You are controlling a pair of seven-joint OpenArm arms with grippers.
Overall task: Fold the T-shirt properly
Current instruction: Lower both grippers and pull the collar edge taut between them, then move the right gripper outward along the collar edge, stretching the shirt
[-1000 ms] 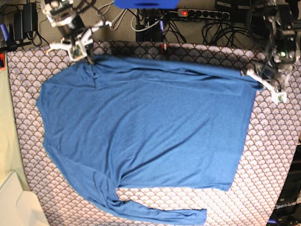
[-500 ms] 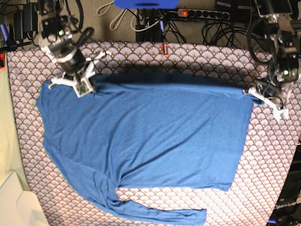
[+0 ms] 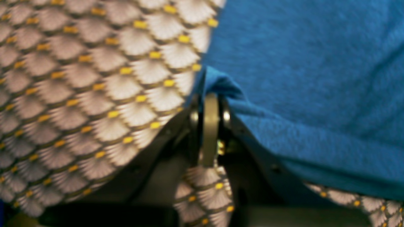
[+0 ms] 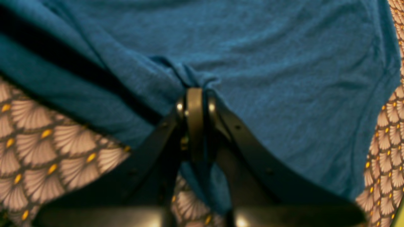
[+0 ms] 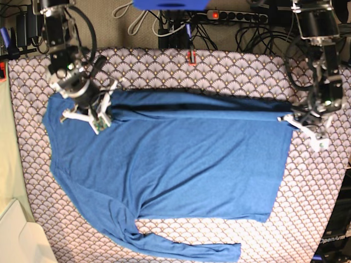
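Both claws have dragged the plain medium-blue long-sleeved knit T-shirt's point(image 5: 170, 164) far edge nearer its middle. Left claw point(image 5: 289, 118) and right claw point(image 5: 104, 115) each clamp that edge; the body lies ahead.

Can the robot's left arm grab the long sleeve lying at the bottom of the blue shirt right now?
Probably not: the left gripper is shut on the T-shirt at its top corner, and that sleeve lies across the table.

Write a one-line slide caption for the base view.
Both grippers, left and right, pinch the far edge of the blue T-shirt, lifting it over the scallop-patterned table cover.
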